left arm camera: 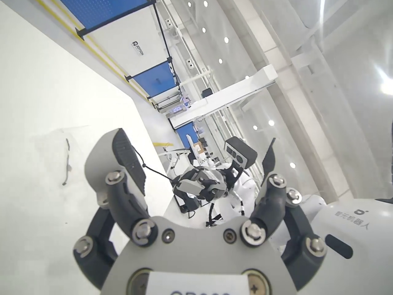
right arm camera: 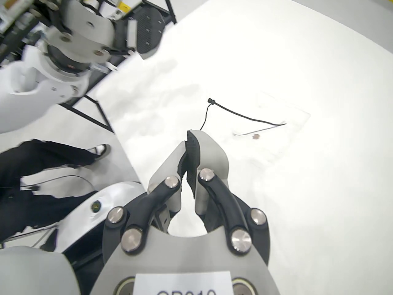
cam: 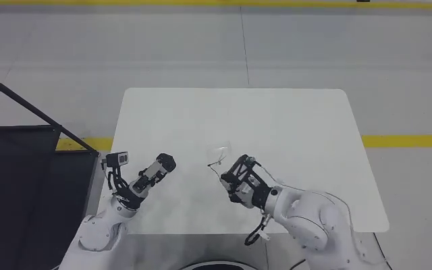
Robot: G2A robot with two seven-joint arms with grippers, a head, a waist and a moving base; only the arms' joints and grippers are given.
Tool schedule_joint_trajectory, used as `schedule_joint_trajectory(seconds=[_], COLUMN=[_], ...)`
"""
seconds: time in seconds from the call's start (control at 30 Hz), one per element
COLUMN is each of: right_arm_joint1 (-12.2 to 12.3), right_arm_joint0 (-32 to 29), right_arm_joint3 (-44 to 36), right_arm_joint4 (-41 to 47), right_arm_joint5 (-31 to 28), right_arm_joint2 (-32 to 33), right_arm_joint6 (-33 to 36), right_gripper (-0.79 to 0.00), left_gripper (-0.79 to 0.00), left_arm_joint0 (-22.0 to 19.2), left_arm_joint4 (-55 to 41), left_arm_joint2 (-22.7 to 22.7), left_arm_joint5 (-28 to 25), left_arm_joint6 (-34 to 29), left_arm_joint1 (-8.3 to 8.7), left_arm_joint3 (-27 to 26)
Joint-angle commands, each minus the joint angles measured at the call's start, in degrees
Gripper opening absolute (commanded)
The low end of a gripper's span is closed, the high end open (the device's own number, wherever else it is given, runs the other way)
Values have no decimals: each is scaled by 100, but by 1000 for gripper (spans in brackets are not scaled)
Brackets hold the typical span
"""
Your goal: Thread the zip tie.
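Note:
A thin black zip tie (right arm camera: 242, 116) hangs well above the white table (right arm camera: 307, 62), and my right gripper (right arm camera: 192, 135) is shut on one thin end of it. From the fingertips the strand rises to a small head (right arm camera: 210, 100), and a thicker strip runs on from there above the tabletop. In the top view the zip tie (cam: 213, 169) sticks out from the right gripper (cam: 233, 177) near the table's middle front. My left gripper (left arm camera: 196, 142) is open and holds nothing. It sits at the table's front left (cam: 164, 164), apart from the tie (left arm camera: 156, 173).
A clear plastic sheet (right arm camera: 285, 118) lies on the table beyond the right gripper, with a pale thin strip (right arm camera: 254, 130) on it. A black frame and dark panel (cam: 34, 155) stand by the table's left side.

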Motion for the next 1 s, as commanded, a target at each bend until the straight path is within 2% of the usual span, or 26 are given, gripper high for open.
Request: schedule_joint_trajectory(seconds=[0.0,0.17,0.3,0.5,0.67,0.7,0.77,0.87,0.97], right_arm_joint1=[-22,-120,-243,-474,-628,-651,-689,-724,-744], right_arm_joint0=[134,558,1013,1690,1988,2017,2052,2065,2037], right_arm_joint3=[66,359,668,1135,1468,1520,1607,1707,1724], right_arm_joint4=[-722,-1927,-2420,-2528,-2408,-2397,-2365,-2345,-2350], right_arm_joint5=[246,818,1086,1344,1463,1489,1529,1531,1535], right_arm_joint2=[-249,-894,-1368,-1876,-2099,-2124,-2148,-2137,-2092], right_arm_joint6=[49,445,1049,1760,1878,1882,1881,1865,1853], right_gripper=[-785,-785,-785,-785,-785,-751,-517,-419,-397], left_gripper=[0,0,0,0,0,0,0,0,0], left_arm_joint0=[-1,-1,-1,-1,-1,-1,-1,-1,-1], left_arm_joint4=[13,13,13,13,13,13,13,13,13], left_arm_joint2=[4,4,4,4,4,4,4,4,4], left_arm_joint5=[8,8,8,8,8,8,8,8,8], left_arm_joint6=[3,3,3,3,3,3,3,3,3], left_arm_joint1=[0,0,0,0,0,0,0,0,0], left_arm_joint3=[-2,-2,-2,-2,-2,-2,-2,-2,-2])
